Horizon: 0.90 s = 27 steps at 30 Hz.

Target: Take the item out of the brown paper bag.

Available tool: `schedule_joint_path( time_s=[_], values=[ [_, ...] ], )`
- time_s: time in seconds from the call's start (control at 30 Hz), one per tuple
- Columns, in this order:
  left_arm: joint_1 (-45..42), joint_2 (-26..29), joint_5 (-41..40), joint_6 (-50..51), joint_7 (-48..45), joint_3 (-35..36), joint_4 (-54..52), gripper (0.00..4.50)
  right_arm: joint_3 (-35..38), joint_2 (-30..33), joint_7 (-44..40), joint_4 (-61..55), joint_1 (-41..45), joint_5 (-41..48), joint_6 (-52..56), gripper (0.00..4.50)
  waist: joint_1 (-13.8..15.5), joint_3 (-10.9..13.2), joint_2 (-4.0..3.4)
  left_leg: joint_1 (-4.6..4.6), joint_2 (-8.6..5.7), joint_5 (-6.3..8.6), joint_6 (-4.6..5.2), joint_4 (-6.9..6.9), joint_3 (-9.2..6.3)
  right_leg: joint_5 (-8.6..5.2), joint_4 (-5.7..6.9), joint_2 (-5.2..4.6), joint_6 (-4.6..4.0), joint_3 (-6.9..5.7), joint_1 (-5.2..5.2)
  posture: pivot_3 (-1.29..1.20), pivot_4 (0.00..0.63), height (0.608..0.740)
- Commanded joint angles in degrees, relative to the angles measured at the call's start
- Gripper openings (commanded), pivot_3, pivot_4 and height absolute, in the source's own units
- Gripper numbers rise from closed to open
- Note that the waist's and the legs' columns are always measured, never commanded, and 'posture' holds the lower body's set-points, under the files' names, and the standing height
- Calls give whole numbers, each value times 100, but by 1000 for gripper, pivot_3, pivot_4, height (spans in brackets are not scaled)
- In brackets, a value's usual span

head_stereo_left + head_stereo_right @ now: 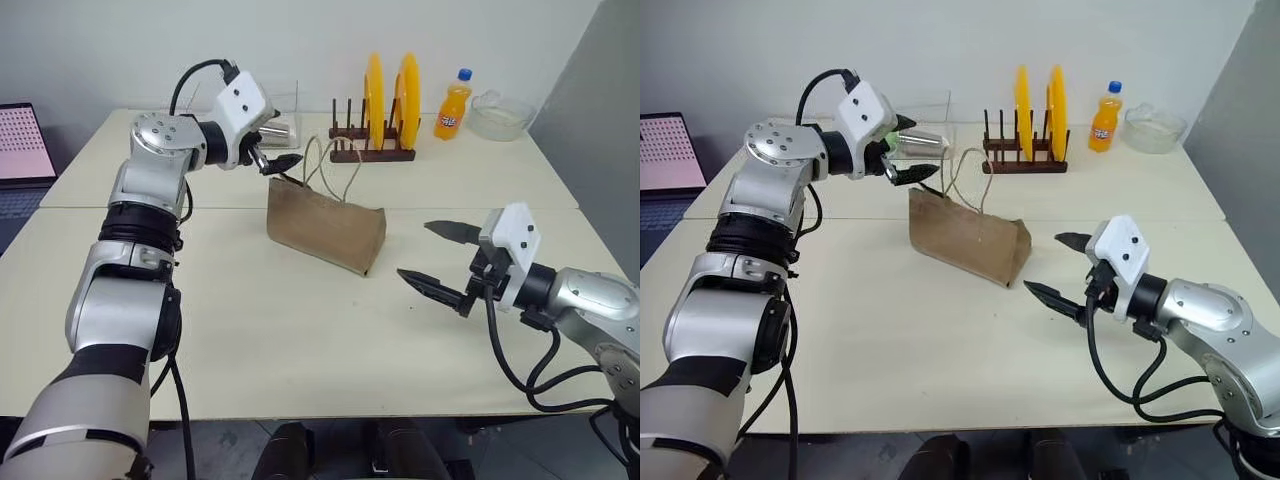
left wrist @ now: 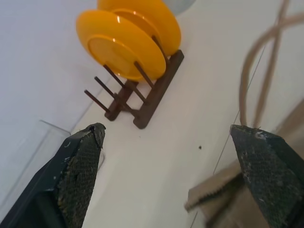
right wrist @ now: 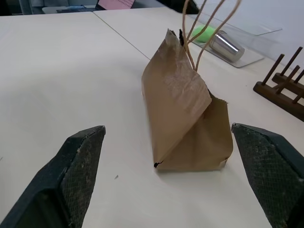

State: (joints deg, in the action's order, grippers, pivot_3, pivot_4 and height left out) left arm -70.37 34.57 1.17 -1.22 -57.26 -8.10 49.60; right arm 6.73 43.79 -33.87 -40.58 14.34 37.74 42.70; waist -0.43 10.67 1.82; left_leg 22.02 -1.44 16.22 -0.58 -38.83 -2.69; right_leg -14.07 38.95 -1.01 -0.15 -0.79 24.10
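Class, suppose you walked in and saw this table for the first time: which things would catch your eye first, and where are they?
Probably the brown paper bag standing mid-table, its top pinched shut and cord handles sticking up, with the open left gripper poised at its upper corner. Next, the two bright yellow plates upright in the dark rack at the back, an orange soda bottle beside them. The open right gripper waits off the bag's other end.

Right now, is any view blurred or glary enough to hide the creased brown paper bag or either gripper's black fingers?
Left eye view: even light, soft shadows, creased brown paper bag sharp. Left wrist view: black fingers of the left gripper sharp, bag corner soft, cord handles blurred. Right wrist view: bag sharp, right gripper fingers slightly soft. No glare hides anything.
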Motion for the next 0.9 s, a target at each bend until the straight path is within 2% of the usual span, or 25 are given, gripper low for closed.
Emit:
schedule_joint_path(
  time_s=[0.03, 0.27, 0.4, 0.47, 0.57, 0.67, 0.77, 0.9],
  values=[
    [-194, 202, -35, -203, -489, 70, -13, 4459, 220, 11, 62, -220, 10, 112, 4, 4500, 6, 0, 0, 0, -1, 0, 0, -1, 0, 0, -1, 0, 0, 0, 0, 0, 150, 740],
    [468, 940, -356, 195, -1563, 277, -904, 4459, 192, 47, -33, -115, 103, 49, -56, 4500, -37, 0, 0, -2, 2, 0, 0, 1, 0, -1, 1, 1, 0, 2, 1, 0, 150, 740],
    [1408, 1498, -971, 1178, -2138, 581, -2478, 4459, 127, 38, -94, -9, 194, -7, -112, 4500, -63, 1, -1, -1, 2, 0, 0, 0, -4, 0, 0, 1, 0, 1, -1, 0, 150, 740],
    [2175, 1849, -1433, 1817, -2326, 858, -3561, 4459, 64, 32, -151, 72, 259, -54, -156, 4500, -96, 1, -2, -1, 2, 0, 0, 0, -4, 0, -1, 0, -1, 3, 0, 0, 150, 740],
    [3237, 2248, -2112, 2984, -2209, 1392, -4999, 4485, -40, 22, -263, 232, 396, -140, -249, 4500, -114, 1, -3, -2, 3, 0, 0, 0, -6, -1, -1, -2, 0, 3, -1, 0, 150, 740],
    [4192, 2545, -2595, 3714, -2017, 1987, -6109, 4485, -153, 14, -383, 445, 586, -208, -358, 4500, -113, 2, -4, -3, 4, 0, 0, 0, -7, -2, -2, -2, 1, 1, -2, 0, 150, 740],
    [4881, 2600, -2949, 4219, -1690, 2539, -6901, 4485, -288, -24, -471, 703, 802, -348, -501, 4500, -108, 2, -4, -6, 4, 0, 0, 0, -6, -3, -3, -2, 2, 1, -4, 0, 150, 740],
    [5988, 2381, -3164, 4609, -1137, 3347, -7835, 4485, -761, -274, -545, 1421, 1501, -839, -854, 4500, -119, 3, -6, -12, 4, 0, 0, 0, -2, -3, -6, -2, 2, 4, -6, 0, 150, 740]
  ],
)
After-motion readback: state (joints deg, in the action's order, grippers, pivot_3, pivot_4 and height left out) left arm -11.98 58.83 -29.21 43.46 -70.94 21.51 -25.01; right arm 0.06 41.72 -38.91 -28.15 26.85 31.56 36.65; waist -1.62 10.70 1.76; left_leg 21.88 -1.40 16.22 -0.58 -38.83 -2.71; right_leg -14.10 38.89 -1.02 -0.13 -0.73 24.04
